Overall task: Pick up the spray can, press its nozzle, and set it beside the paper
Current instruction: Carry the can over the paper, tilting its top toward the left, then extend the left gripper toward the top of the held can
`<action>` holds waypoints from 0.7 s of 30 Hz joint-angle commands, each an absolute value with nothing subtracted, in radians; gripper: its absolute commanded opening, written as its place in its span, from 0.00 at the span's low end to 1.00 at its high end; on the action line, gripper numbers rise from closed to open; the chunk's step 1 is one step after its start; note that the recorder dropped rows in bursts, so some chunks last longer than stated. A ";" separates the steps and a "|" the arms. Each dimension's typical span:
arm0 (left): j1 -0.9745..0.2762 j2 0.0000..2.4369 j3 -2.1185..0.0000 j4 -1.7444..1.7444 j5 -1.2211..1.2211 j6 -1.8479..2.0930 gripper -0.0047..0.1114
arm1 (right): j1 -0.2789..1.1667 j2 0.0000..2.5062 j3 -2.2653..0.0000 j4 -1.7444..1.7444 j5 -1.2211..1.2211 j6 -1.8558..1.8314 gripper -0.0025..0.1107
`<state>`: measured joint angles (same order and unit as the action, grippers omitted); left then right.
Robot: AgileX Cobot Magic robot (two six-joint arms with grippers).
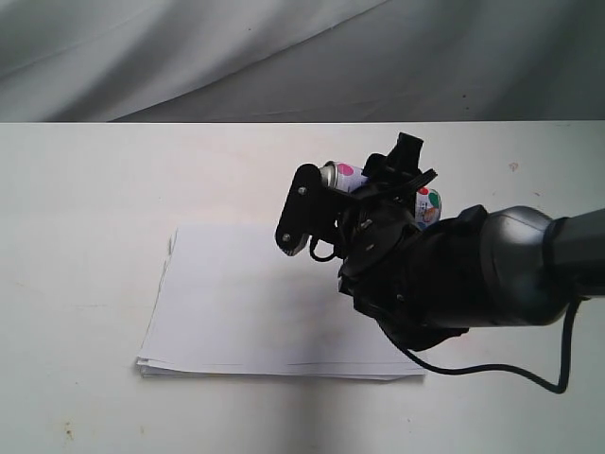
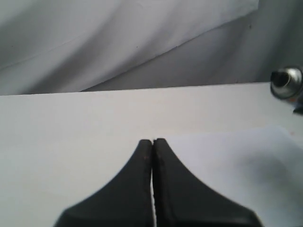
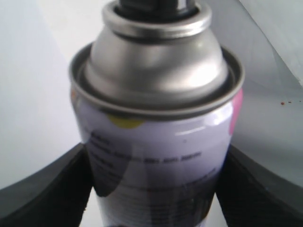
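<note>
My right gripper (image 1: 367, 192) is shut on the spray can (image 1: 427, 203) and holds it tilted in the air over the far right corner of the paper (image 1: 246, 303). Up close the spray can (image 3: 156, 142) shows its silver shoulder and printed white label, with a black finger (image 3: 47, 189) pressed on each side. The black nozzle (image 3: 156, 5) is cut off at the picture's edge. My left gripper (image 2: 153, 142) is shut on nothing, high over the table beside the paper (image 2: 236, 161). Far off, its view catches the can's silver top (image 2: 285, 82).
The white table (image 1: 85, 189) runs out around the paper, with a grey cloth backdrop (image 1: 189, 57) behind its far edge. The right arm's dark body (image 1: 454, 274) and its cable (image 1: 510, 374) hang over the paper's right side.
</note>
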<state>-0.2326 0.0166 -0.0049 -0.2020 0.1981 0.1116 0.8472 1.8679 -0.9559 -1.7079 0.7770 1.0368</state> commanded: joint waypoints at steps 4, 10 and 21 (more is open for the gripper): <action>-0.231 0.011 0.000 -0.453 0.045 0.101 0.04 | 0.849 1.857 -0.956 -1.744 0.818 1.016 0.02; -0.231 0.011 0.000 -0.637 0.023 0.101 0.04 | 0.849 1.857 -0.956 -1.744 0.818 1.016 0.02; -0.231 0.288 -0.284 -0.637 0.142 0.111 0.04 | 0.849 1.857 -0.956 -1.744 0.820 0.991 0.02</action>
<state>-0.2326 0.1778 -0.1822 -0.6289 0.1326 0.1082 0.8472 1.8679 -0.9559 -1.7079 0.7785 0.9988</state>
